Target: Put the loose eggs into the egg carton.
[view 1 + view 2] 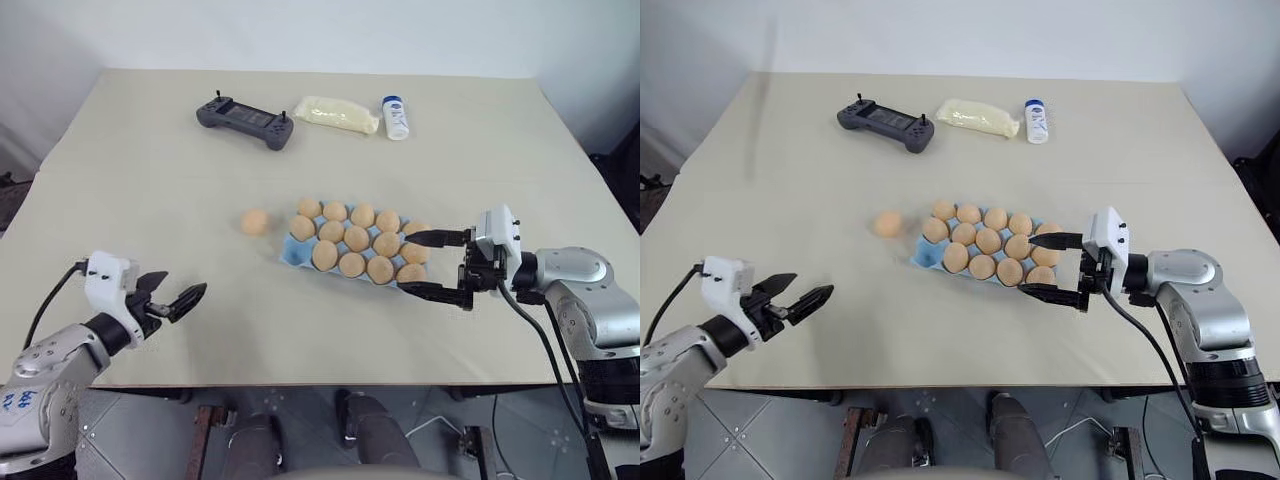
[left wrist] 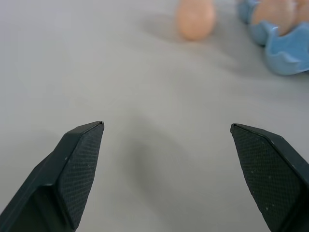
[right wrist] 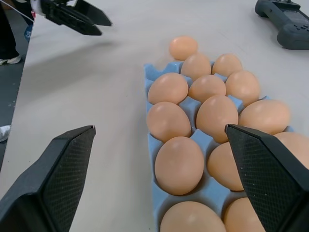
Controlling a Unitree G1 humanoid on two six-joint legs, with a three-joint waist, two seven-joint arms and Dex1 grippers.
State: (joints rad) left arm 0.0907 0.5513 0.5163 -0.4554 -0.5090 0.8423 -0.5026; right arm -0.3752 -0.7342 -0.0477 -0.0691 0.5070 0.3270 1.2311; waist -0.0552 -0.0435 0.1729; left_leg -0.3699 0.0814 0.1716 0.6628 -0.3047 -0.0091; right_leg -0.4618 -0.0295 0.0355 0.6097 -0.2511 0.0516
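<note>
Carton [image 1: 291,254] mid-table, nearly full: about fourteen eggs seated, near-left corner cup looks empty. One loose egg [image 1: 255,222] left on table, just beside carton at its 9 o'clock, apart.

Left gripper [image 1: 170,296] wide open, empty, well apart; egg at its 1 o'clock.

Right gripper [image 1: 436,264] wide open, empty, at carton's 3 o'clock end.

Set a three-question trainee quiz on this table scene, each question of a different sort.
1. True or false: the left gripper and the right gripper both stand open and empty.
2. How many loose eggs lie on the table outside the egg carton?
3. What lies between the grey controller and the white bottle? A) a sponge B) a pale yellow pouch C) a cup
Key: 1 true; 2 one; 3 B.
</note>
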